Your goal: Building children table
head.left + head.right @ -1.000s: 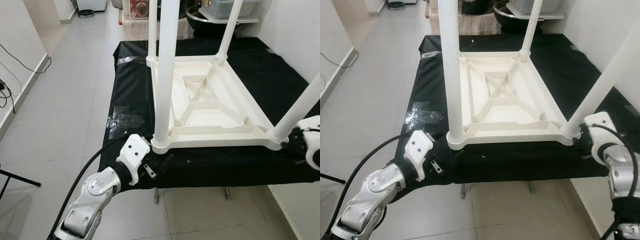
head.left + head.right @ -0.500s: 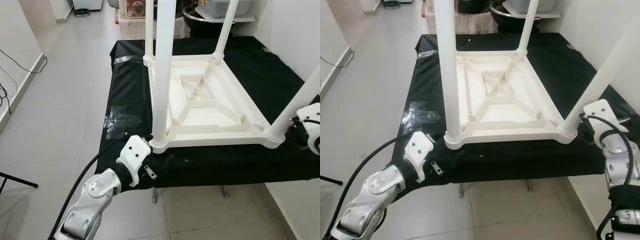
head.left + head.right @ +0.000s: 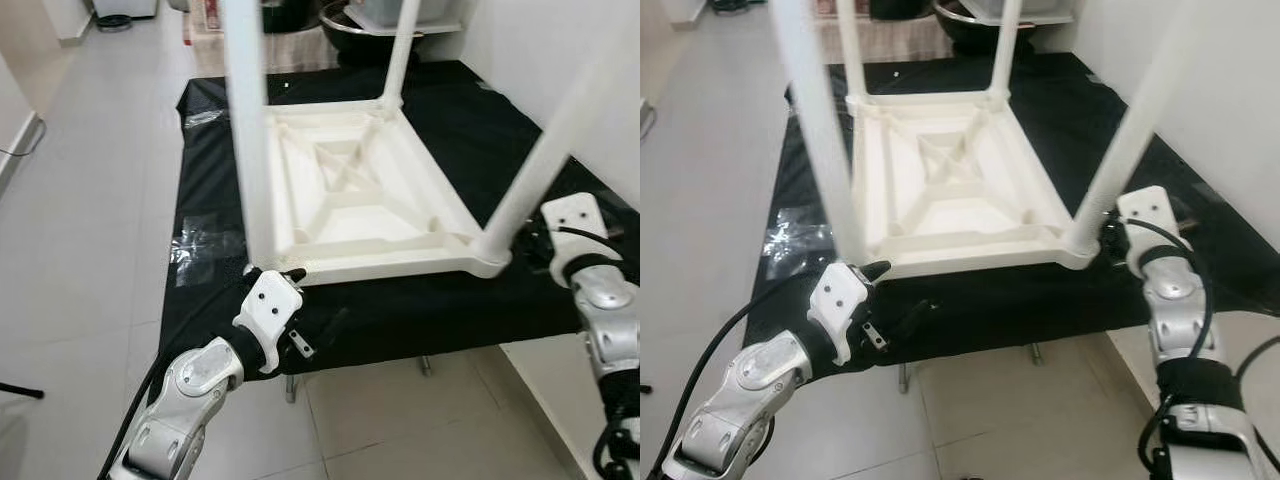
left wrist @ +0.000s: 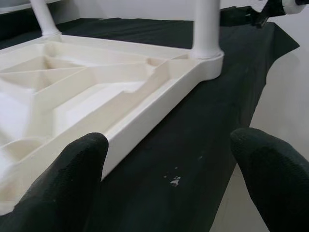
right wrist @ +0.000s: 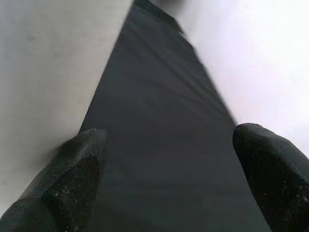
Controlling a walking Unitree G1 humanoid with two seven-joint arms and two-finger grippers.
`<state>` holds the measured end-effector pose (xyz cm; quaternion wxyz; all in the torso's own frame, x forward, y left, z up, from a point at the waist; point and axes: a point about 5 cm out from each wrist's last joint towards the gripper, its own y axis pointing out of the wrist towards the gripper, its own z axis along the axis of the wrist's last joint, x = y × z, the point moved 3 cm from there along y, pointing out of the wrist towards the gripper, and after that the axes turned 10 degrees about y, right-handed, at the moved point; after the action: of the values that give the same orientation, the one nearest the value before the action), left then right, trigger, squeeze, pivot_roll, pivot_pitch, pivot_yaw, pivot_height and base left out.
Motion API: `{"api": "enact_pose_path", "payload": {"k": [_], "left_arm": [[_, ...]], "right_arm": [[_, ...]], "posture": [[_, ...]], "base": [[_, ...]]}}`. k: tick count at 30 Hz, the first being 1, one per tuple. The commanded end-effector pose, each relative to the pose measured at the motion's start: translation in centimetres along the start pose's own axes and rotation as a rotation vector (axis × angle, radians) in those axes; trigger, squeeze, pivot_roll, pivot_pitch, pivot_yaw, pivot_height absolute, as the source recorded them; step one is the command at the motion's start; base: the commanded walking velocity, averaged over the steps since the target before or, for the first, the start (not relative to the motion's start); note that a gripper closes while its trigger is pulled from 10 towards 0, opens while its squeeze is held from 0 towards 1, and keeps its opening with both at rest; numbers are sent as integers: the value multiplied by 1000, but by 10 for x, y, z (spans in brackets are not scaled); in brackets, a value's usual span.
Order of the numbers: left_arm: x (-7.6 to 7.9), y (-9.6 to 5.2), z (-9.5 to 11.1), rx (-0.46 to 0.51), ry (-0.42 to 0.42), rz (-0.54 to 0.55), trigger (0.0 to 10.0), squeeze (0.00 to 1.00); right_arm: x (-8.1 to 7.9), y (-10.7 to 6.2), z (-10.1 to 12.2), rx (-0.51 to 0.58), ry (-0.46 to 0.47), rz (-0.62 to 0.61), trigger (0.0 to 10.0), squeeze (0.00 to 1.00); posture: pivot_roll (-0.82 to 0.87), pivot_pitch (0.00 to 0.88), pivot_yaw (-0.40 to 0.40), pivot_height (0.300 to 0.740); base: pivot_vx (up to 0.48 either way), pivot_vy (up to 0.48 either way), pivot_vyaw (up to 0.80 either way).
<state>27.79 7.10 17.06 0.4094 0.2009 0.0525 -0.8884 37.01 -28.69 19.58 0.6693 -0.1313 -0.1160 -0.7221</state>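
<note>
At the near corners of the upturned table [image 3: 360, 190], both grippers stand wide open, holding nothing: left gripper [image 4: 169, 179] beside the rim, right gripper [image 5: 166, 179] beside a leg [image 3: 1120, 150]. On the black cloth [image 3: 400, 310], a push could slide the table.

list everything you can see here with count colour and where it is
children's table: 1, white, upside down on the black cloth, four legs pointing up
black cloth: 1, black, draped over the work surface under the table
clear plastic wrap: 1, transparent, on the cloth's left side
floor: pale grey tiles, left of and below the work surface
left end effector: 1, black fingers, open, at the table's near left corner
right end effector: 1, black fingers, open, beside the near right leg
</note>
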Motion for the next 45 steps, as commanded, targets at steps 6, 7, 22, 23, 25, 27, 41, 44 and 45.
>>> {"api": "enact_pose_path", "payload": {"k": [6,7,22,23,25,27,41,44,45], "left_arm": [[3,1,1,-4,0,-3,10000,0],[3,2,1,-1,1,-3,10000,0],[-1,6,8,24,6,32,10000,0],[-1,8,10,31,6,44,10000,0],[-2,8,12,37,6,52,10000,0],[-5,10,14,46,6,68,10000,0],[-18,-2,14,39,-53,130,10000,0],[-18,-5,12,33,-74,140,10000,0],[-18,-8,11,32,-95,154,10000,0]], "right_arm": [[-101,-19,28,117,126,449,10000,0],[-116,-25,34,135,159,506,10000,0],[-161,-46,50,171,220,690,10000,0],[-157,-44,49,165,217,675,10000,0],[-155,-43,48,161,215,666,10000,0],[-152,-42,47,154,209,653,10000,0],[-56,-2,16,12,32,153,10000,0],[-53,-1,14,2,41,137,10000,0],[-53,-1,14,2,50,129,10000,0]], "posture": [[43,166,-43,740],[43,165,-43,740],[42,165,-55,740],[40,166,-55,740],[40,166,-55,740],[39,167,-56,740],[59,158,-53,740],[63,156,-53,740],[68,156,-54,740]], "base": [[0,0,0],[0,0,0],[0,0,0],[0,0,0],[0,0,0],[0,0,0],[0,0,0],[0,0,0],[0,0,0]]}}
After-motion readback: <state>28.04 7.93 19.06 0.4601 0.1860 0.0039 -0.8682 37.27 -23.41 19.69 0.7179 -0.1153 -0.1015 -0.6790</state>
